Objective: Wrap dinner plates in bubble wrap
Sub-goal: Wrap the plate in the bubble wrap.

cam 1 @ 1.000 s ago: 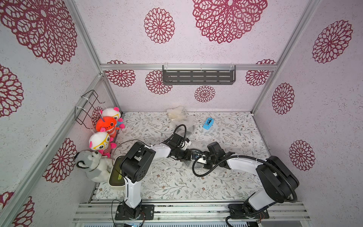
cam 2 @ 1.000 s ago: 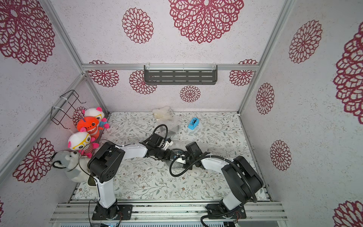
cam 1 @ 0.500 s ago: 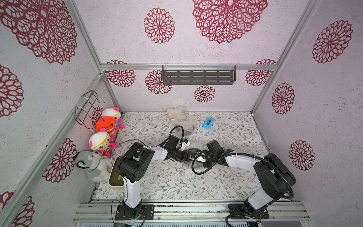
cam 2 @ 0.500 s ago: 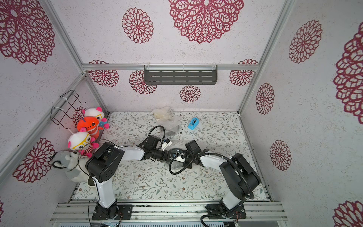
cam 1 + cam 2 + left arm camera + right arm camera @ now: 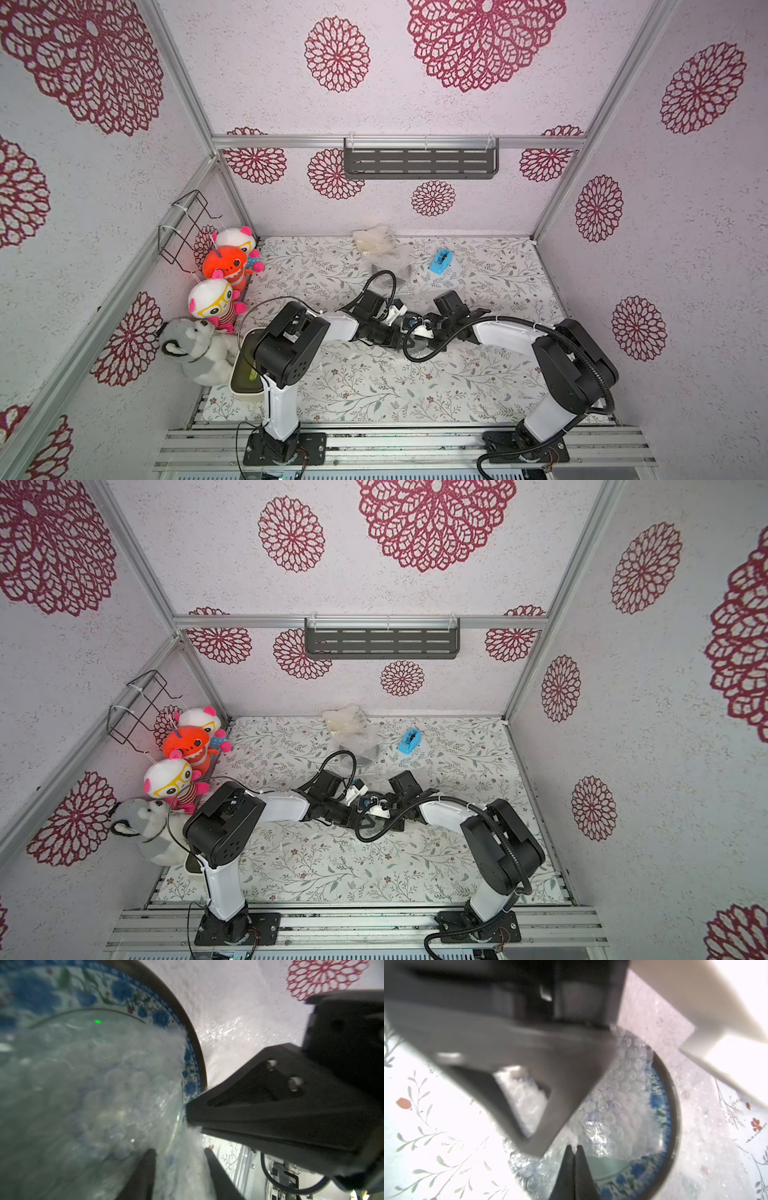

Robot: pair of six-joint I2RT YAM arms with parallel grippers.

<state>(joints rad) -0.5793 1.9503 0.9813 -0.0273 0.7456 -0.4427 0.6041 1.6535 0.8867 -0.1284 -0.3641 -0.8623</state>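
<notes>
Nearest to us, a cream container sits by the left arm's base and plays no part here.

At the table's middle the two arms meet tip to tip over the blue-patterned plate. It lies flat on a sheet of bubble wrap, and in both top views the arms hide it almost wholly. A flap of the wrap is folded over the plate's middle.

The left gripper reaches in over that flap with its fingers a little apart, astride a ridge of the plastic. We cannot tell whether they bite it.

The right gripper has its tips pressed together at the flap's edge. We cannot make out whether any film is caught between them.

The plate is round, so no long axis guides us. What counts is the uncovered arc of rim, which lies on the side away from the left gripper, toward the right arm. More wrap lies flat on the table beyond that arc. We judge the right arm the nearer one for lifting that loose side over.

Farther back lie a dark bundle and a pale bundle, likely plates already wrapped. A blue tape dispenser stands beside them. On the back wall hangs a grey shelf.

We can read no brand, label or writing anywhere.
</notes>
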